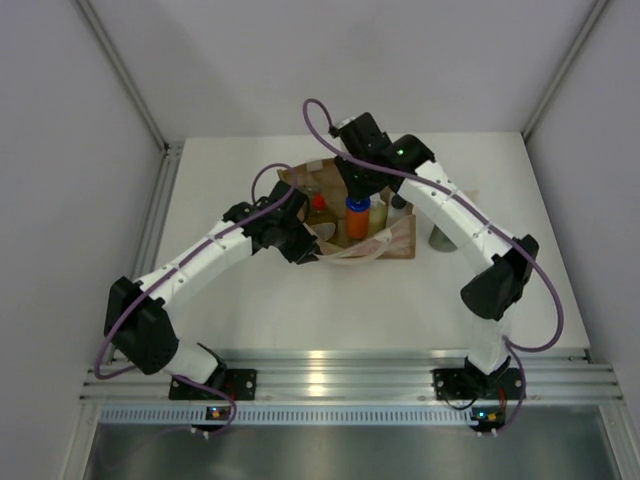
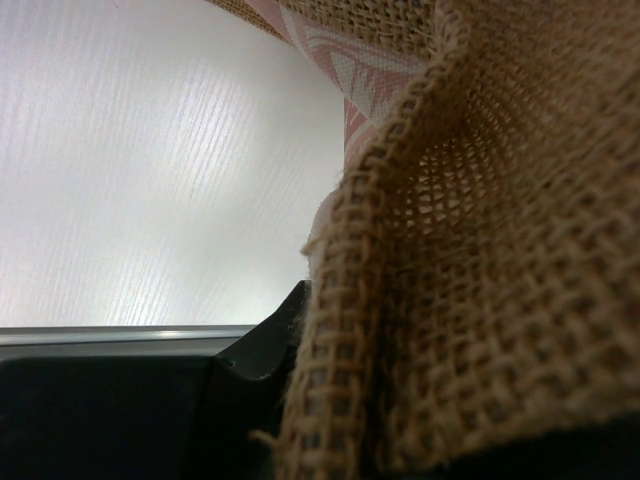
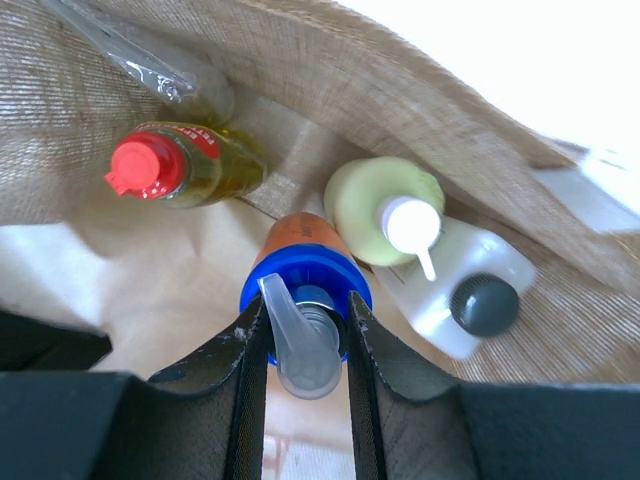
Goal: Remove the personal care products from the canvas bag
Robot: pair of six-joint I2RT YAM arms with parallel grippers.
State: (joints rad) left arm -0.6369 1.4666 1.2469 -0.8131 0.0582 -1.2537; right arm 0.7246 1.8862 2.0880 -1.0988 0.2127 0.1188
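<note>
Looking down from the top cam, I see the canvas bag (image 1: 400, 243) sitting mid-table on the white table (image 1: 250, 300) w/ its mouth open. My right gripper (image 3: 305, 312) is down in that mouth. Its two fingers (image 3: 230, 400) squeeze the blue cap of the orange blue-capped bottle (image 3: 300, 240), one finger each side, w/ the clear pump top between them. That bottle stands up inside the bag.

Also in the bag: the pale-green white-capped bottle (image 3: 370, 200) touches the orange one, and the white dark-capped bottle (image 3: 440, 300) is right next to that. The yellow red-capped bottle (image 3: 200, 165) is on the other side, a bit apart. The silvery tube (image 3: 150, 60) lies past it by the bag wall.

My left gripper (image 1: 298, 243) is at the bag's near left rim, closed tight on the tan cloth. On the left wrist cam the weave fills most of the view.

A grey-green bottle (image 1: 440, 238) stands on the table just right of the bag, half hidden by my R arm, so I can't tell more about it
</note>
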